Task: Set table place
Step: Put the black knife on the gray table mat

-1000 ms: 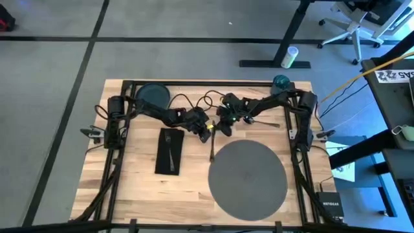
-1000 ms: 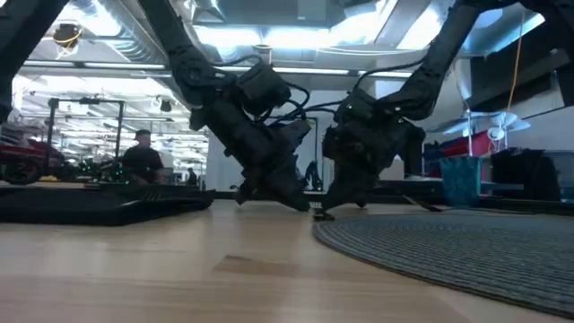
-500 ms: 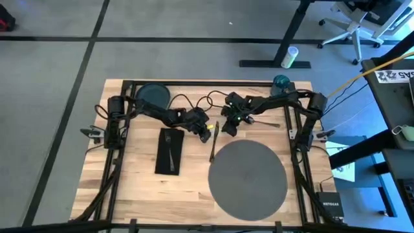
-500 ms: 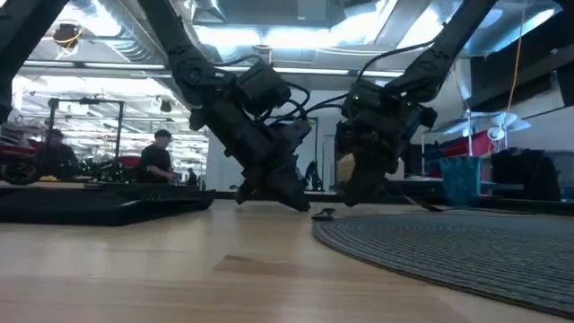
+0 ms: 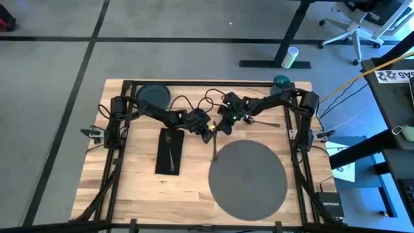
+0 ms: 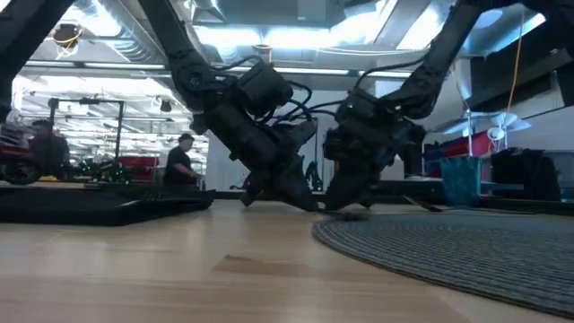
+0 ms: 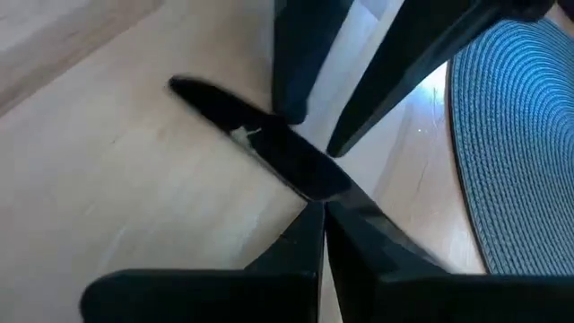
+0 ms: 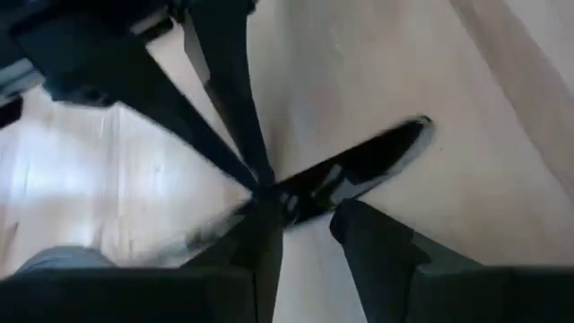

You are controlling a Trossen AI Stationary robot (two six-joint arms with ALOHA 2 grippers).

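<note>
Nearest the front edge, right of centre, the round grey placemat (image 5: 248,176) is lying flat on the table (image 5: 139,194).

Left of it and well apart, the black napkin (image 5: 170,151) is lying lengthwise near-to-far, with a slim metal utensil (image 5: 171,155) resting on top; its type is too small to tell.

Between napkin and placemat, just beside the mat's far-left rim, the knife (image 5: 214,145) is pointing near-to-far. Its far end is sitting where both grippers are meeting.

- Left gripper (image 5: 208,129): reaching in from the left, low over the table. In its wrist view the two fingers are pressing together on the end of the knife, grasping it.
- Right gripper (image 5: 220,127): reaching in from the right, tip to tip with the left one. In its wrist view the fingers (image 8: 377,242) are standing spread apart, one on each side of the knife, not pinching it.
- Whether the knife is lifting off the wood, I cannot tell.

Farther right, beneath the right arm, a second metal utensil (image 5: 268,122) is lying crosswise on the wood. At the far edge, the dark round plate (image 5: 153,94) is sitting on the left and the small teal cup (image 5: 281,81) is standing upright on the right. Beyond the table, a person (image 6: 184,157) is showing in the room.
</note>
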